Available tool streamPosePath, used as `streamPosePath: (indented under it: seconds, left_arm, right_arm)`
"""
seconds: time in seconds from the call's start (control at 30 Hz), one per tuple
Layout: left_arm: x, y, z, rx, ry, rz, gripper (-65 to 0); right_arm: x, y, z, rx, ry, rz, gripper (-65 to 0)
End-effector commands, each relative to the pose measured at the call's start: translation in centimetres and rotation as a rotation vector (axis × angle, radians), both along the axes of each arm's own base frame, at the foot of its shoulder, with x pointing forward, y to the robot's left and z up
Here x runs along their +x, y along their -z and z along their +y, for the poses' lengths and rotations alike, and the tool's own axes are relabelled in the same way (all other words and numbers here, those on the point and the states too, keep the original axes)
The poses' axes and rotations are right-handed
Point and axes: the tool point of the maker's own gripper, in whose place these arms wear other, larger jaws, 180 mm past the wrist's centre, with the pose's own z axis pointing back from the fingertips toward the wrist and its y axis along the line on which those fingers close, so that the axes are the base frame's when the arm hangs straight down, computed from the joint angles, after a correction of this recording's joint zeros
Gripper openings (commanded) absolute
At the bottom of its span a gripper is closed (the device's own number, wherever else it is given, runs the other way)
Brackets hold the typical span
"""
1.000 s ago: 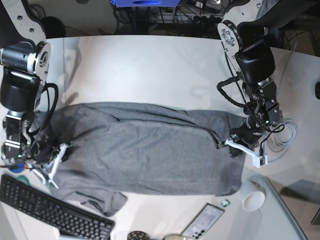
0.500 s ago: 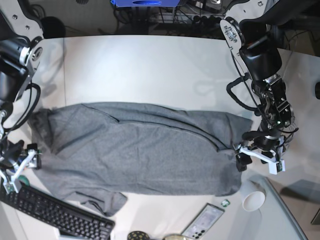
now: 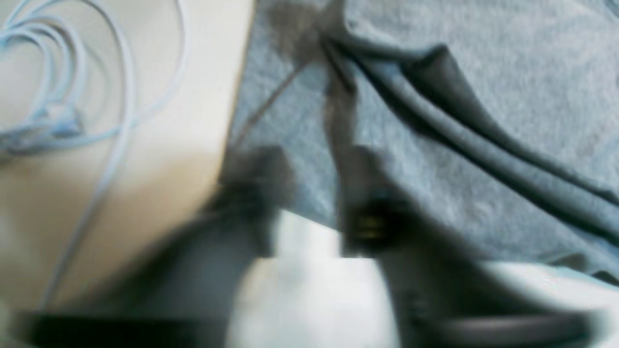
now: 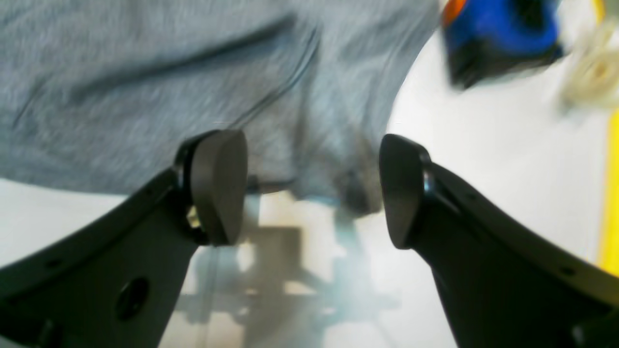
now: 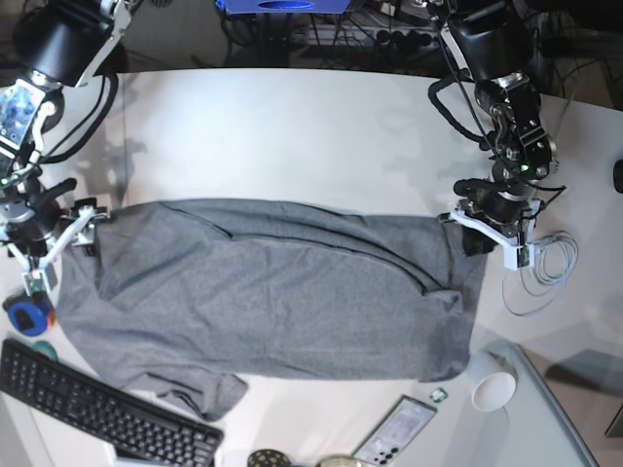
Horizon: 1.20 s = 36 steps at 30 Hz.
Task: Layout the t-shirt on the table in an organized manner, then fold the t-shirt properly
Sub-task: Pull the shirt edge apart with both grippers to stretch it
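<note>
Table [image 5: 292,126]: white, wide; carries all things.
T-shirt [image 5: 273,302]: grey, spread across the table middle, creased.
Right gripper [image 4: 309,188]: jaws apart, empty, over the shirt edge.
Left gripper [image 5: 494,229]: at the other edge; grip unclear, blurred.

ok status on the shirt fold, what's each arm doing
Right gripper jaws open, empty, at the t-shirt edge. Left gripper at the opposite edge, grip unclear. Shirt spread on the table, one sleeve bunched. Cable coil beside left gripper.
</note>
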Motion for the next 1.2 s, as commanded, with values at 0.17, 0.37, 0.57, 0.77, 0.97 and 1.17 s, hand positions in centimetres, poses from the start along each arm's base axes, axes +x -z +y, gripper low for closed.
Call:
streamPosePath:
  seconds: [0.17, 0.37, 0.57, 0.77, 0.97, 1.17]
  left_arm:
    - [-1.6, -1.0, 3.7, 0.032, -0.071, -0.067, -65.0]
    - [-3.0, -0.2, 6.2, 0.021, -0.153, -0.059, -65.0]
    - [-4.1, 0.8, 7.4, -0.043, -0.213, -0.054, -62.9]
    - [-3.5, -0.4, 6.8, -0.069, -0.215, -0.102, -45.1]
    - [-0.5, -1.0, 1.8, -0.071, -0.069, -0.117, -65.0]
    - [3.4, -0.1, -2.8, -0.129, 0.04, -0.096, -65.0]
  right_arm:
    - [-0.8, -1.9, -4.5, 0.096, 0.187, -0.121, -24.5]
    - [-1.5, -0.1, -5.1, 0.244, 0.229, -0.129, -24.3]
    - [-0.6, 0.9, -6.4, 0.331, 0.256, -0.123, -12.6]
    - [0.5, 1.1, -6.3, 0.371, 0.26, -0.13, -13.5]
    - [2.2, 0.9, -5.3, 0.29, 0.146, -0.074, -30.5]
    - [3.6, 1.4, -2.3, 0.26, 0.017, -0.024, -50.3]
